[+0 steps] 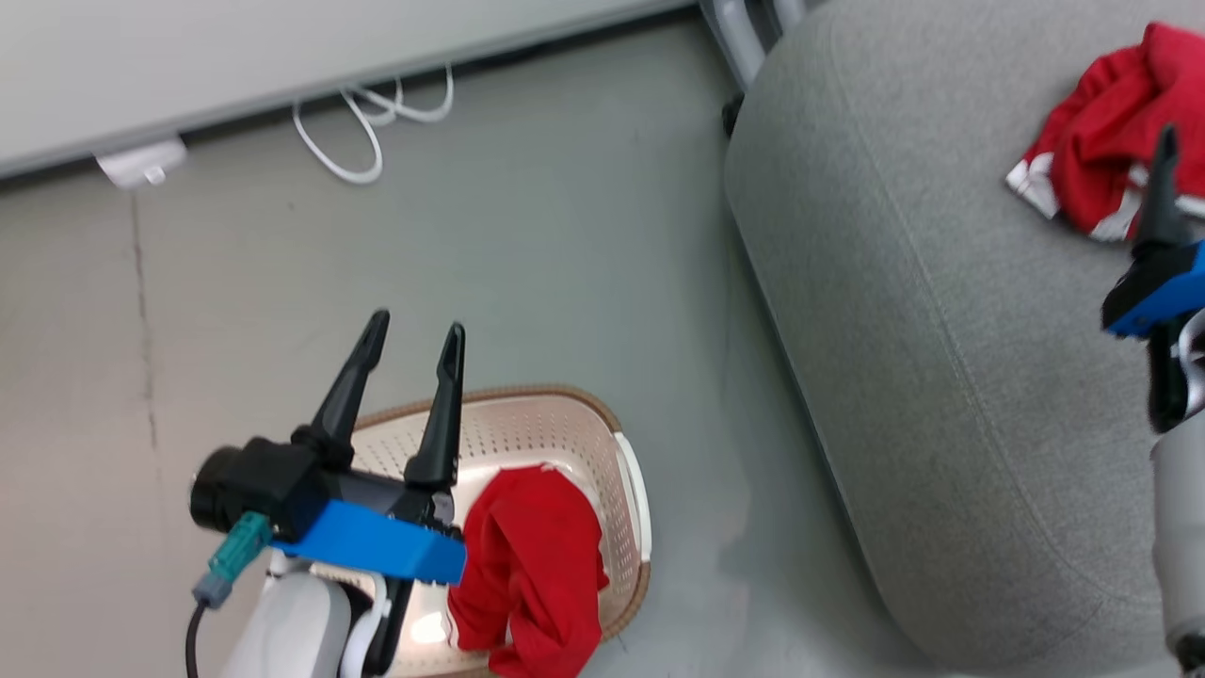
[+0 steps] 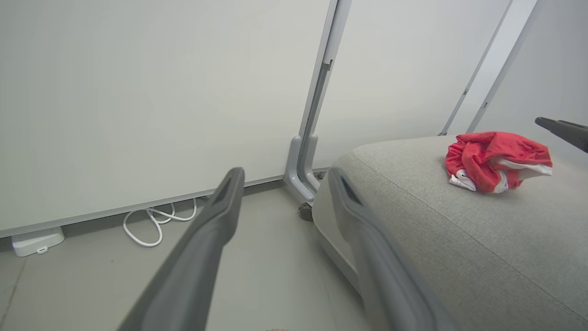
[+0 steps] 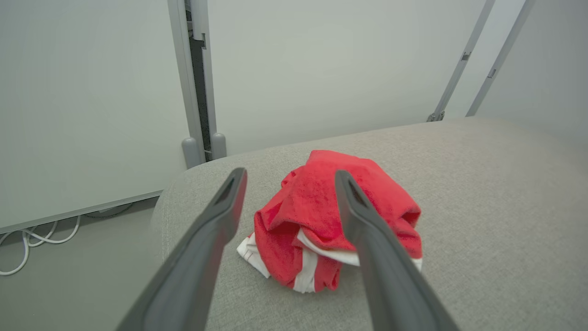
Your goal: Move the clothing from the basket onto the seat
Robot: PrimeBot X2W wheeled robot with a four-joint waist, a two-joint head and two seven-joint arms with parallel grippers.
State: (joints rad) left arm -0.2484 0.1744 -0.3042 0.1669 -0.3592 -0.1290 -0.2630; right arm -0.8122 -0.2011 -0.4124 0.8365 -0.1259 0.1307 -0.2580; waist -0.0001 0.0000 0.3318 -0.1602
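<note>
Two bright red garments with white trim lay in separate places. The crumpled garment [image 1: 1097, 132] sat in a heap on top of the seat [image 1: 941, 377], a large light grey sofa with rounded edges, at the upper right of the head view. The bunched garment [image 1: 532, 565] lay inside the basket [image 1: 565, 424], a cream-white plastic basket with rows of small holes and a brown woven-look rim, standing on the grey floor [image 1: 527, 245] just beside the sofa.

The left gripper [image 1: 417, 325] hung over the left part of the basket, next to the bunched garment but apart from it. Its two long dark fingers were spread wide with nothing between them, their tips reaching past the far rim. Its wrist camera looked along the fingers at the floor, the pale wall panel [image 2: 151, 92] and the end of the sofa.

The right gripper [image 3: 289, 177] was over the sofa, close to the crumpled garment. Its fingers were also wide apart and gripped nothing; in its wrist view the red heap showed between and behind them, resting on the cushion.

A looped white cable [image 1: 367, 122] and a small white box [image 1: 141, 162] lay on the floor along the foot of the wall panel, well apart from the basket. A grey post foot [image 2: 301, 179] stood at the sofa's far corner.
</note>
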